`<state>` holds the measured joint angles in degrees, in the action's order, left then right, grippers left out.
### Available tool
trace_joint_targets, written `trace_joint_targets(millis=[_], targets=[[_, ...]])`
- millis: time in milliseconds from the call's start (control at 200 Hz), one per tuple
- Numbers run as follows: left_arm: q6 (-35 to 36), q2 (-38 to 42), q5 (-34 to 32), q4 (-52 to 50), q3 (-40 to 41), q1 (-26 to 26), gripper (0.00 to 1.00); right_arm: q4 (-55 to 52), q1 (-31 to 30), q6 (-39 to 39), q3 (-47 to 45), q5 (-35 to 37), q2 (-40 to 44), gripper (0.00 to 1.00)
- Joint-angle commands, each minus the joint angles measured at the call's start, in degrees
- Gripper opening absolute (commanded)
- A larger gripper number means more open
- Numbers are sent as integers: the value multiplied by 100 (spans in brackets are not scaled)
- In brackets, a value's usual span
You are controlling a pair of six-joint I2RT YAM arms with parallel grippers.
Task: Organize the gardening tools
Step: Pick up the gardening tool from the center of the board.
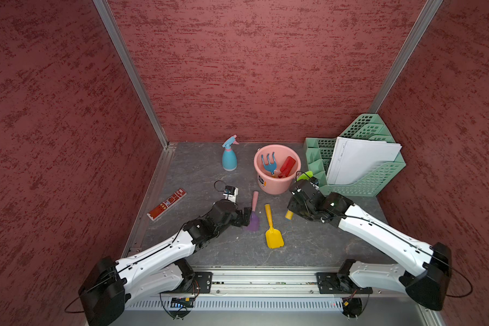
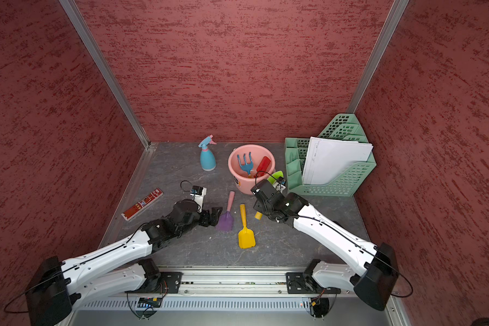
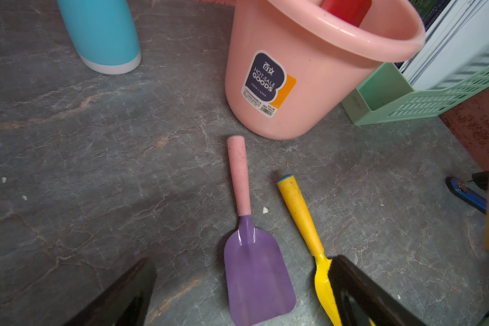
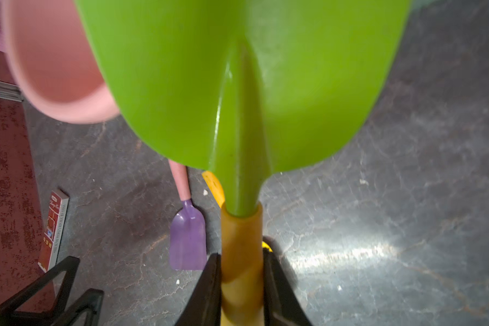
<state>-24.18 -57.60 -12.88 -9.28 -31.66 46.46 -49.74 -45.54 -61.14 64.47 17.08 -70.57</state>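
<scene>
My right gripper [image 4: 241, 262] is shut on the yellow handle of the green trowel [image 4: 237, 70], held off the table beside the pink bucket [image 1: 277, 186]; its green blade [image 1: 305, 175] points up at the bucket's rim. My left gripper [image 3: 243, 262] stands open well above the table by the purple pink-handled scoop [image 3: 254, 268], touching nothing. The yellow shovel [image 1: 273, 231] lies just right of the scoop. A blue claw [image 1: 269, 163] and a red spade [image 1: 287, 166] stand inside the bucket. The blue spray bottle [image 1: 229, 156] stands upright left of the bucket.
A mint-green mesh file rack [image 1: 364, 180] holding white papers fills the back right corner, close to the bucket and my right wrist. A flat red printed strip [image 1: 167, 203] lies at the left edge. Red walls close in three sides.
</scene>
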Motion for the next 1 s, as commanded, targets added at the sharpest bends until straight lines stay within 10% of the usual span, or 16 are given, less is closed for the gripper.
trace_joint_targets(millis=[0,446,991], targets=[[-61,-57,153,138,55,-60,100,250,-43,1013,509,989,-210,0],[-8,-302,355,151,-42,-219,100,3011,359,3853,1755,1756,-1986,0],[133,-682,559,253,-183,-390,100,3655,1214,4014,2217,1204,-3546,0]])
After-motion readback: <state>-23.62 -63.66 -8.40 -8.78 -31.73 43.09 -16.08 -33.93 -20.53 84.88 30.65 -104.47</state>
